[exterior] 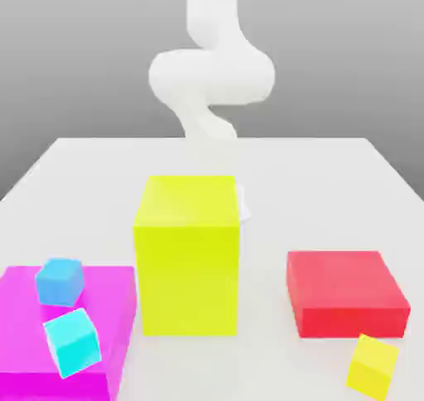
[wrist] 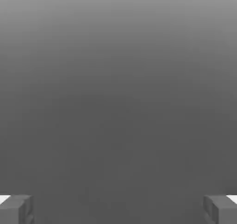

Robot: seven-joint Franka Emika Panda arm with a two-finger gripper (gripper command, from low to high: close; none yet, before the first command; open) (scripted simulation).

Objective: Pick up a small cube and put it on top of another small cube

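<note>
While its two fingertips (wrist: 16, 209) sit wide apart in the hand view with nothing between them, the hand (wrist: 118, 209) is open and empty, so the pick has not yet begun. From the exterior view the arm (exterior: 211, 72) rises behind the tall yellow-green block (exterior: 188, 254), with the hand out of view above the picture's upper edge. The small yellow cube (exterior: 373, 366) lies on the white counter (exterior: 273, 163) well apart from the hand, on the far side of the tall block from the arm and off toward the exterior view's right, just beside the near corner of the flat red block (exterior: 346, 292). Two small blue cubes, one (exterior: 59, 280) farther back and one (exterior: 73, 341) nearer the camera, rest on the magenta slab (exterior: 116, 308), also beyond the tall block from the arm but toward the exterior view's left.

To do this step well, the hand should probably travel high enough to clear the tall block, then come down straight over the yellow cube. That cube looks turned relative to the red block's edges, so rotating the wrist to meet two flat faces squarely would likely give a firmer grip. Descending with the fingers fully spread and centred matters, since a glancing touch could push so light a cube aside or against the red block.
</note>
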